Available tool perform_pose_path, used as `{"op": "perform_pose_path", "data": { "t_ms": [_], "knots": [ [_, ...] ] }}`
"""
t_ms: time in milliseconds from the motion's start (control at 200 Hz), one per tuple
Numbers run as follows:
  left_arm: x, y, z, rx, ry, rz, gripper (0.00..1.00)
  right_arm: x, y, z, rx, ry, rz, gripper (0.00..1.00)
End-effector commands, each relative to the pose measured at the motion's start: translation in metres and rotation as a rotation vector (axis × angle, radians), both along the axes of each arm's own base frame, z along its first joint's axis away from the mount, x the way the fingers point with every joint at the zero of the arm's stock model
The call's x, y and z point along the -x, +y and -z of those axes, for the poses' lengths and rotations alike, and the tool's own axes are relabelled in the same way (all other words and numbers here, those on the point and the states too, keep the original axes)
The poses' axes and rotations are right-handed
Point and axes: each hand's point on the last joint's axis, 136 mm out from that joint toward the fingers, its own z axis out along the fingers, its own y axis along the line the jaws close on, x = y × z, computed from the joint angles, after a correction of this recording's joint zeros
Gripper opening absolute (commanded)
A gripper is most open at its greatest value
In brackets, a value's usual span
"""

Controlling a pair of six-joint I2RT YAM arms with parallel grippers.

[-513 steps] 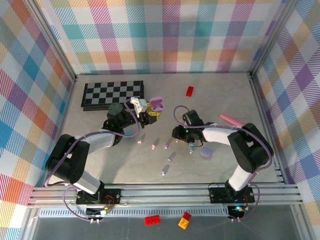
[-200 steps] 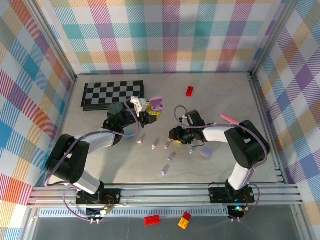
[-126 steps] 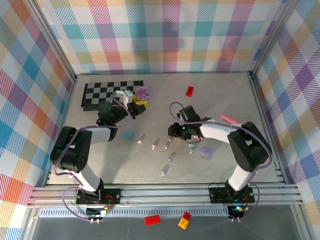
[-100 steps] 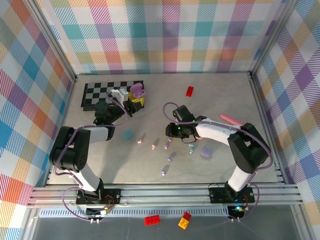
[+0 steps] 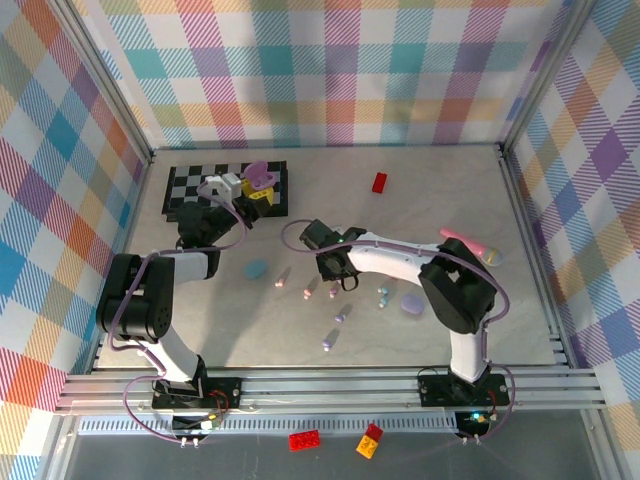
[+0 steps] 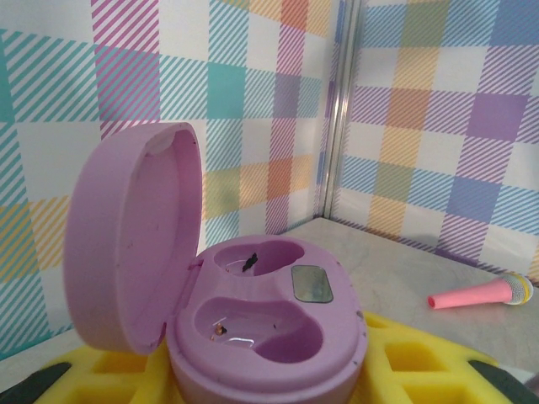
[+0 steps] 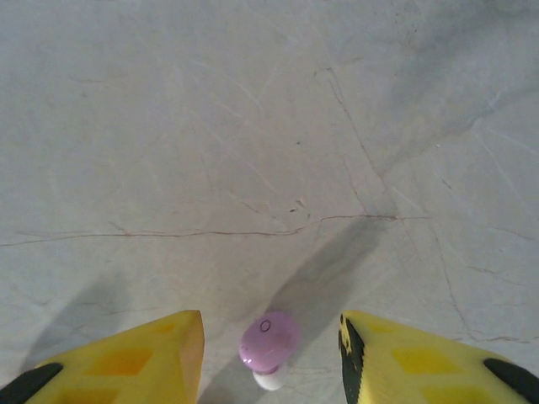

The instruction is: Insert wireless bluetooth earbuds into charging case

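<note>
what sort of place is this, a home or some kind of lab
Most likely a robot test cell, not a home: two arms bolted to an aluminium rail, plaid printed walls boxing in the table, and small props laid out, like earbuds and a chessboard.

Scattered earbuds (image 5: 340, 317) clutter the bench (image 5: 250, 335) centre; chessboard (image 5: 185, 190) occupies far left; near-left and far-right corners allow passage.

White-and-black arms (image 5: 385, 255), purple cables (image 5: 284, 236); yellow end effector fingers (image 7: 126, 362)
</note>
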Motion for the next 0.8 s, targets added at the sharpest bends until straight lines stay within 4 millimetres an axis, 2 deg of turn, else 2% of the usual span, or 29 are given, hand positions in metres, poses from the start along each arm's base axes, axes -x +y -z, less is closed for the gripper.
{"op": "perform_pose_path", "data": {
  "t_ms": [0, 425, 795],
  "knots": [
    [0.001, 0.004, -0.021, 0.009, -0.075, -0.005, 0.39, -0.002, -0.013, -0.003, 0.139, -0.024, -0.016, 0.46],
    [0.002, 0.003, -0.022, 0.007, -0.080, -0.002, 0.40, 0.006, -0.002, 0.016, 0.179, 0.040, -0.046, 0.45],
    [0.004, 0.003, -0.024, 0.005, -0.089, 0.001, 0.39, 0.014, 0.012, 0.021, 0.147, 0.063, -0.059, 0.40]
  ]
}}
